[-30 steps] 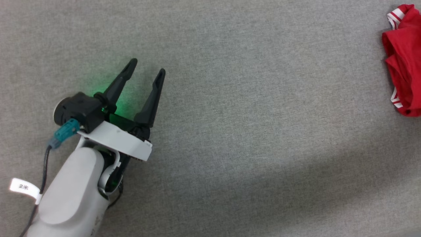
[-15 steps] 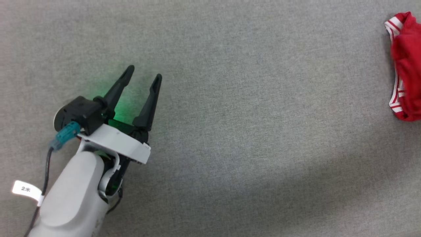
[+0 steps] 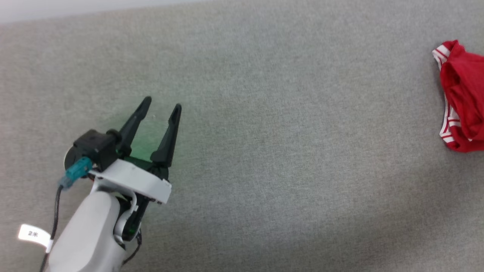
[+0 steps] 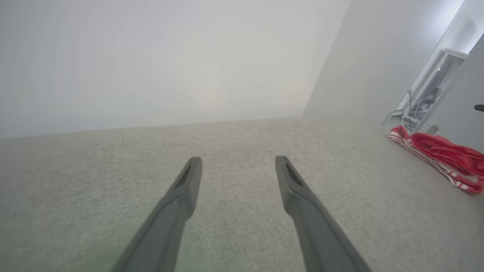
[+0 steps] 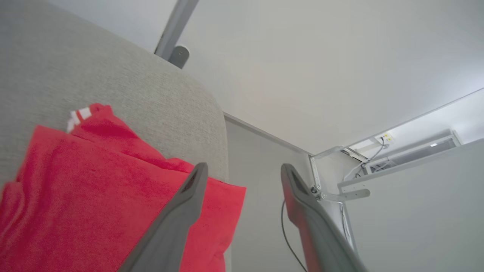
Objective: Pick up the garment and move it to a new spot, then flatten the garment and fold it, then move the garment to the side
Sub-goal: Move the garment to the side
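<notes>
The garment, bright red with red-white stripe trim, lies bunched at the far right edge of the grey fabric surface. The left wrist view has it as a low red heap far off to the right. My left gripper hovers open over bare surface at the lower left, well away from it, its fingers spread with nothing between them. My right gripper is open just above the garment, near the surface's rounded corner; nothing is held.
The grey surface ends in a rounded corner beside the garment, with floor below. A pale wall runs along the far edge. White shelving with cables stands beyond the right side.
The right gripper has opened and let go of the garment, which now lies at the right edge. The head camera has tilted, so the whole picture shifted down and the far edge appeared.
</notes>
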